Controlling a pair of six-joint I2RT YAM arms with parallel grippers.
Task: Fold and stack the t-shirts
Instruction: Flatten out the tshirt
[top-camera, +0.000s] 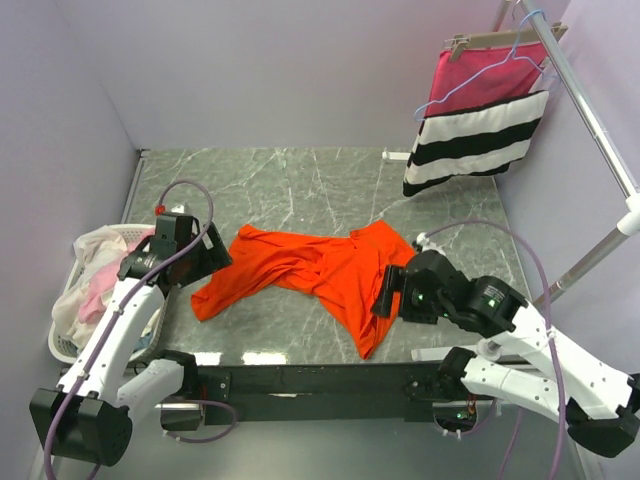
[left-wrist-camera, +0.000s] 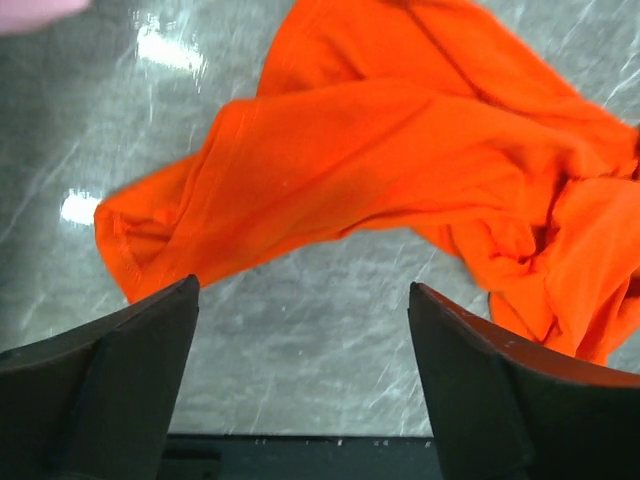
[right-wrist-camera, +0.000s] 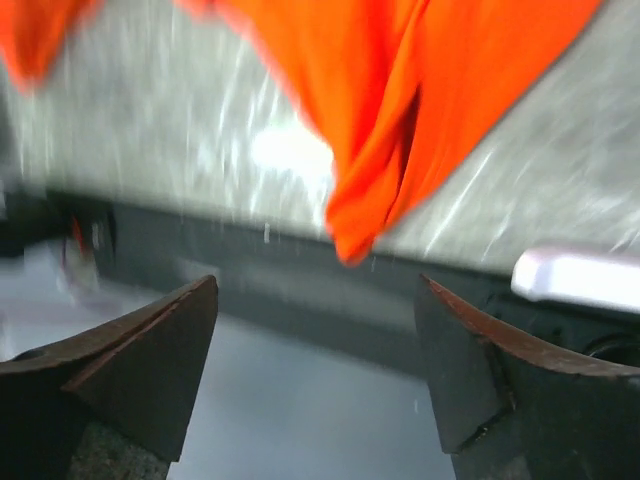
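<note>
A bright orange-red t-shirt (top-camera: 310, 270) lies crumpled and spread across the middle of the marble table (top-camera: 300, 190). My left gripper (top-camera: 215, 255) hovers at the shirt's left end, open and empty; in the left wrist view the shirt (left-wrist-camera: 400, 150) lies just beyond the gripper (left-wrist-camera: 303, 300). At the shirt's right side my right gripper (top-camera: 385, 290) is also open, nothing in it. The right wrist view is blurred, with a shirt corner (right-wrist-camera: 400, 100) hanging over the table's front edge above the gripper (right-wrist-camera: 315, 290). Cream-white (top-camera: 100, 245) and pale pink t-shirts (top-camera: 95, 300) sit in a basket on the left.
The white laundry basket (top-camera: 62, 340) stands on the table's left edge. A pink cloth with black and white stripes (top-camera: 475, 130) hangs on a hanger from a rail (top-camera: 590, 110) at the back right. A dark frame (top-camera: 320, 380) runs along the table's near edge.
</note>
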